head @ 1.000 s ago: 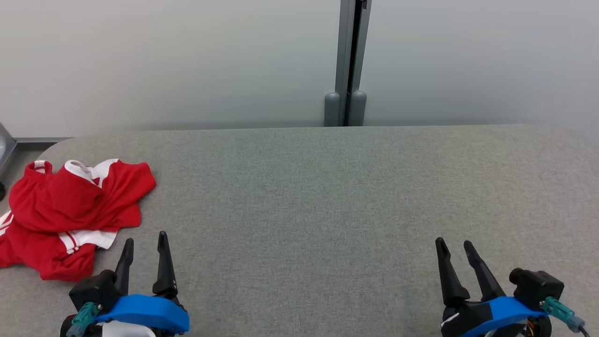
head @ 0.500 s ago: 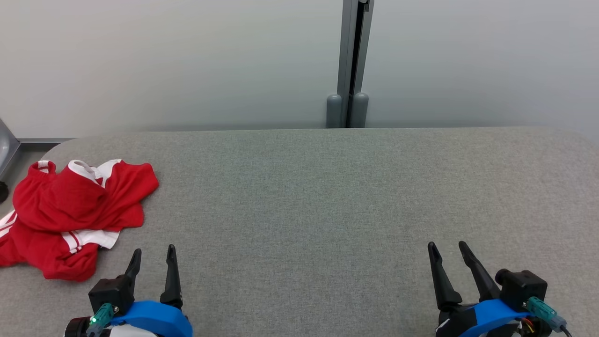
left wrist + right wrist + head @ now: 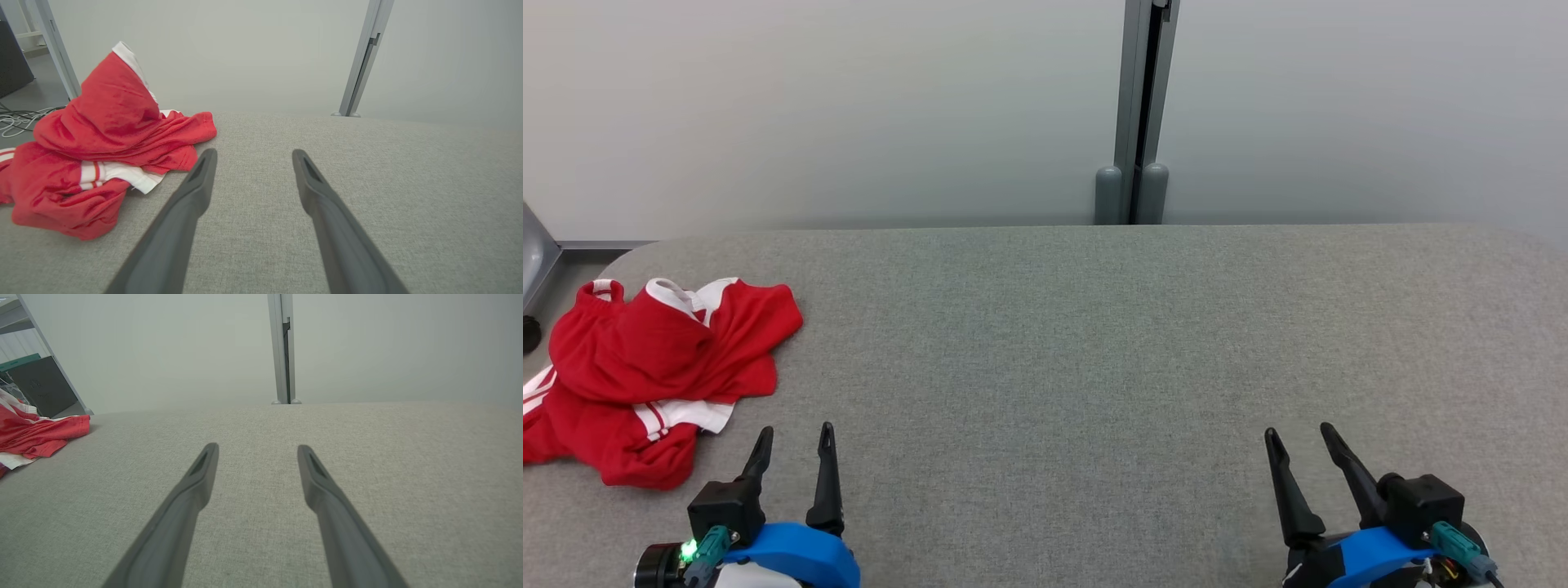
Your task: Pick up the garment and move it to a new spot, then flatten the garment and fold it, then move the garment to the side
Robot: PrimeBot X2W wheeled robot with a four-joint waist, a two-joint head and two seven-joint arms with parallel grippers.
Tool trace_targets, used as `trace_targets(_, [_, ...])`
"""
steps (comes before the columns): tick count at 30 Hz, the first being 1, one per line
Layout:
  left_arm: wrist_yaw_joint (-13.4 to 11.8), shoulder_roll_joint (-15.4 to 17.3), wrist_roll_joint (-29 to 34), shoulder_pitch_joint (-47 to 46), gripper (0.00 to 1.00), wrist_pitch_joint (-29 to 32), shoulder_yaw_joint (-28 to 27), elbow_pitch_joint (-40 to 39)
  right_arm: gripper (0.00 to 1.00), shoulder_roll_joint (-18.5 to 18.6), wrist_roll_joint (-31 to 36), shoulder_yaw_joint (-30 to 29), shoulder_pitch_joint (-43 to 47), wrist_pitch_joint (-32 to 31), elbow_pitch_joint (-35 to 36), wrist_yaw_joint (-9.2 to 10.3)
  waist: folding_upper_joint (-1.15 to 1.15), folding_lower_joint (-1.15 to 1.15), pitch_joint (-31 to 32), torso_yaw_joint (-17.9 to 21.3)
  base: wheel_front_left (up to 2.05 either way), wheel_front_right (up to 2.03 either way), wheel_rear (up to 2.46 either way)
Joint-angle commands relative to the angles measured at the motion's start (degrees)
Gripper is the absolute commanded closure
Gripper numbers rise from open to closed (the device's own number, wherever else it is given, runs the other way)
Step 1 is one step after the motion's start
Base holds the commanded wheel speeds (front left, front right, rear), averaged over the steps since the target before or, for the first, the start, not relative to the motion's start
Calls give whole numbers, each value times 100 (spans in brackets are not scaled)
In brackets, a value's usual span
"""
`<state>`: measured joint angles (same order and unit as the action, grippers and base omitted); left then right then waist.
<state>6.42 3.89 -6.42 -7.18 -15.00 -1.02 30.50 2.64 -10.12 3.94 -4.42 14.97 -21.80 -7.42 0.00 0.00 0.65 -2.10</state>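
A crumpled red garment [image 3: 645, 376] with white trim lies in a heap at the far left of the grey fabric table [image 3: 1094, 343]. My left gripper [image 3: 796, 430] stands open near the front edge, just to the garment's right and apart from it. In the left wrist view the garment [image 3: 98, 134] piles up left of my open left gripper [image 3: 253, 152], nothing between the fingers. Far off at the front right, my right gripper [image 3: 1296, 429] is open and empty. In the right wrist view the garment [image 3: 36, 433] shows at the left edge, far from my right gripper [image 3: 257, 447].
A pale wall with a grey vertical post [image 3: 1139, 106] runs behind the table. Beyond the table's left end are a metal frame leg [image 3: 57, 49], cables on the floor [image 3: 20, 118] and a dark panel [image 3: 43, 386].
Both grippers have drawn back toward the bottom edge of the head view, the left one also shifting slightly right. The garment has not moved.
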Motion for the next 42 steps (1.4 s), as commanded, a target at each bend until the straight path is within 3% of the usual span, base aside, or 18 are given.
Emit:
trace_targets(1, [-35,21,10,-8,0,-28,-11,-23,0,44,35,-52,-32,34,-23,-13,0,0,0,3,0,0,0])
trace_targets(22, [-131,11,-52,-77,0,-28,-54,25,0,39,49,-285,-62,32,-143,-8,0,0,-17,-93,0,0,0])
trace_targets(42, [-419,211,28,95,0,-23,-357,-438,0,39,-6,-288,41,29,45,-8,0,0,-113,-1555,0,0,0])
